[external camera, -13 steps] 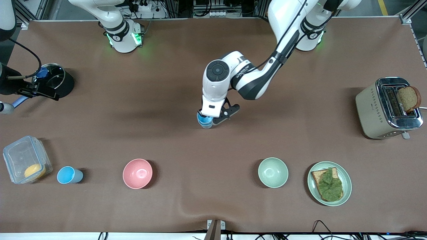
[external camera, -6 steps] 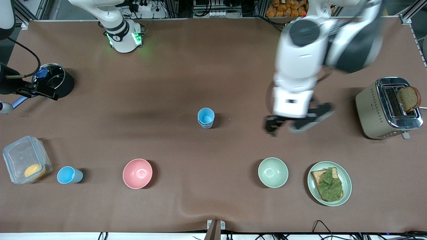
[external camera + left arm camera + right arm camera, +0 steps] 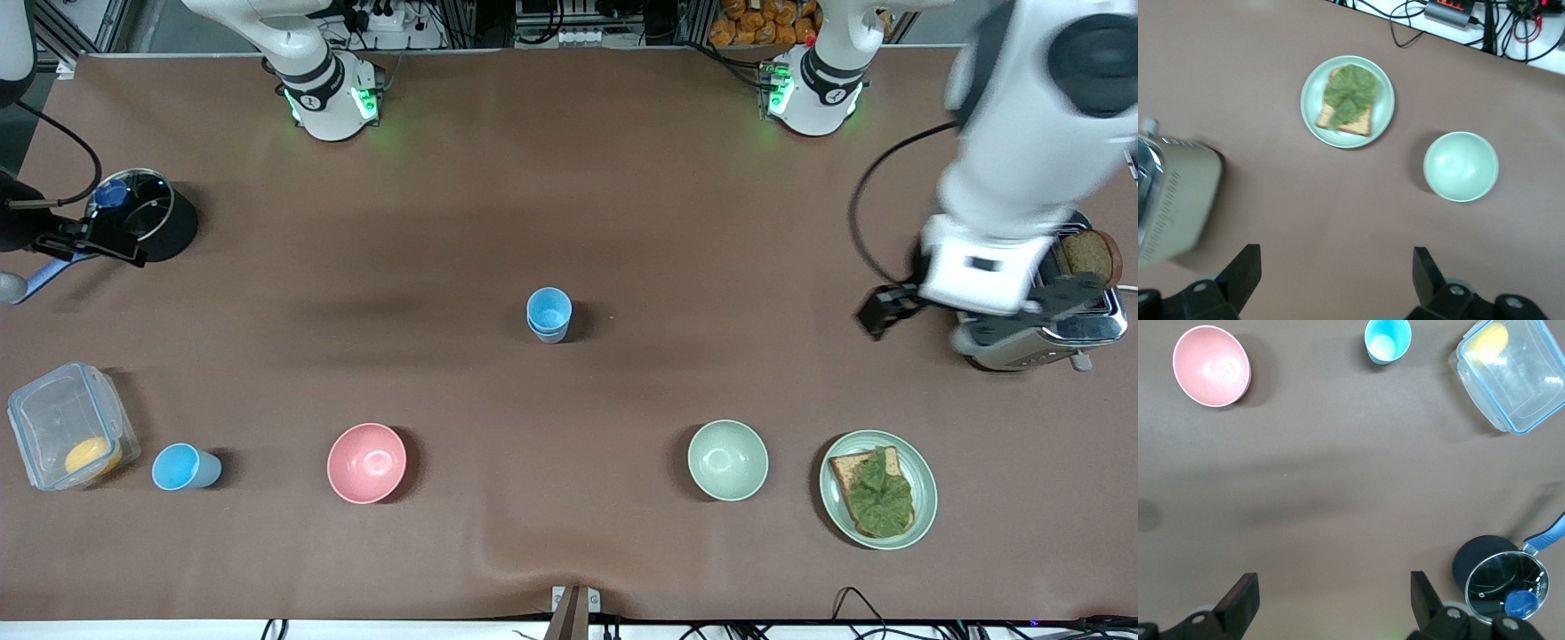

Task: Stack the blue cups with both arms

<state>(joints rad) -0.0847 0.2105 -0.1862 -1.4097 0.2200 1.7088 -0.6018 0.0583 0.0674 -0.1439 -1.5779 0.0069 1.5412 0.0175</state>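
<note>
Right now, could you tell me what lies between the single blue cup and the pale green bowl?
In the front view, the pink bowl sits between the single blue cup and the pale green bowl.

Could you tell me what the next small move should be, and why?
Probably the right gripper, open over the pot's end of the table, should descend toward the single blue cup beside the plastic container. It stands apart from the stacked cups, and the open left gripper hangs over the toaster.

No text, label, brand or number can be read on anything here.
</note>
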